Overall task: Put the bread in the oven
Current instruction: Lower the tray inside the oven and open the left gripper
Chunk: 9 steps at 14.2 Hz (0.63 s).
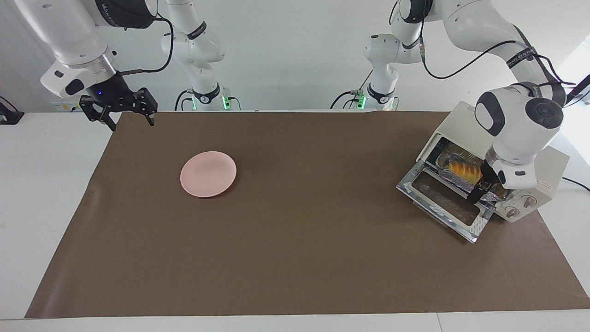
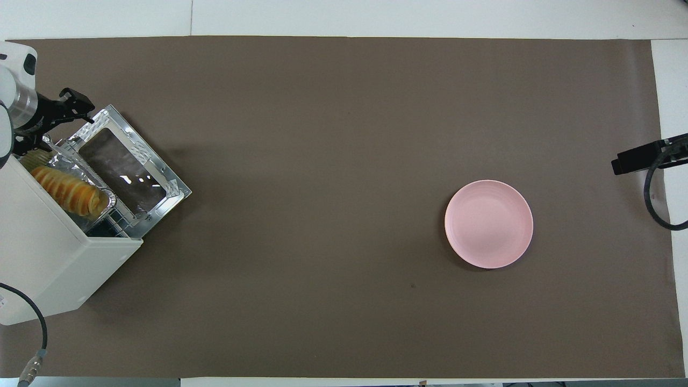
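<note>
The cream-white oven [image 1: 548, 166] [image 2: 48, 258] stands at the left arm's end of the table. Its glass door [image 1: 442, 198] [image 2: 129, 166] is dropped open. The yellow-orange bread [image 1: 465, 171] [image 2: 67, 191] lies in a crinkled foil tray [image 2: 72, 161] on the rack, just inside the oven's mouth. My left gripper [image 1: 481, 186] [image 2: 54, 124] hangs open at the tray's end by the door hinge, holding nothing. My right gripper [image 1: 132, 123] waits open and empty above the table's corner at the right arm's end.
A round pink plate [image 1: 208, 174] [image 2: 488, 223] sits on the brown mat [image 1: 295, 258] toward the right arm's end. The oven's power cable [image 2: 32, 322] trails off the table beside the oven.
</note>
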Tool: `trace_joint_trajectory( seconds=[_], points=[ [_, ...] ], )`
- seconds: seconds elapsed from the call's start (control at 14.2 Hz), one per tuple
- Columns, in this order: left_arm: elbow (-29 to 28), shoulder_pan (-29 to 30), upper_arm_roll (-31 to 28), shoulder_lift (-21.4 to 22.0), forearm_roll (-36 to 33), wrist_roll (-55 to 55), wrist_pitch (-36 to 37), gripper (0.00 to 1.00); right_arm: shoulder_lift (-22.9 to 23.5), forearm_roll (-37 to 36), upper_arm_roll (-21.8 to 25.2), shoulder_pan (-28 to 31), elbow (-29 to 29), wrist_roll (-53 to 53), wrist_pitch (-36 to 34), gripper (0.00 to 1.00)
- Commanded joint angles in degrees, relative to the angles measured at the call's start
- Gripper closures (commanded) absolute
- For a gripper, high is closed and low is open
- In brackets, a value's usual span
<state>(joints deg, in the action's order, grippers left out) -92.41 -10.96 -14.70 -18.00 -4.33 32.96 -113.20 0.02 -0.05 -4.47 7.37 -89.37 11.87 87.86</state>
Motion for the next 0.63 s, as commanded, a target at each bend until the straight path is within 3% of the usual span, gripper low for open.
trace_joint_trajectory(
  seconds=[0.0,0.21,0.35,0.56],
  points=[
    [0.2,-3.9,-0.2,0.5,0.0,0.2,-1.3,0.0,-1.3,0.2,-0.7,1.1,-1.4,1.5,-0.2,0.0],
    [-1.5,-7.5,0.0,1.5,3.1,0.5,-1.3,0.0,-1.3,0.2,-0.7,1.1,-1.4,1.5,-0.1,0.0],
    [0.3,-8.3,0.0,3.7,3.2,-1.7,3.8,0.0,-1.3,0.3,-0.7,1.1,-1.4,1.5,-0.2,0.0],
    [3.4,-7.9,-0.2,8.5,3.3,-16.1,16.3,0.0,-1.3,0.3,-0.7,1.1,-1.4,1.5,-0.1,0.0]
  ],
)
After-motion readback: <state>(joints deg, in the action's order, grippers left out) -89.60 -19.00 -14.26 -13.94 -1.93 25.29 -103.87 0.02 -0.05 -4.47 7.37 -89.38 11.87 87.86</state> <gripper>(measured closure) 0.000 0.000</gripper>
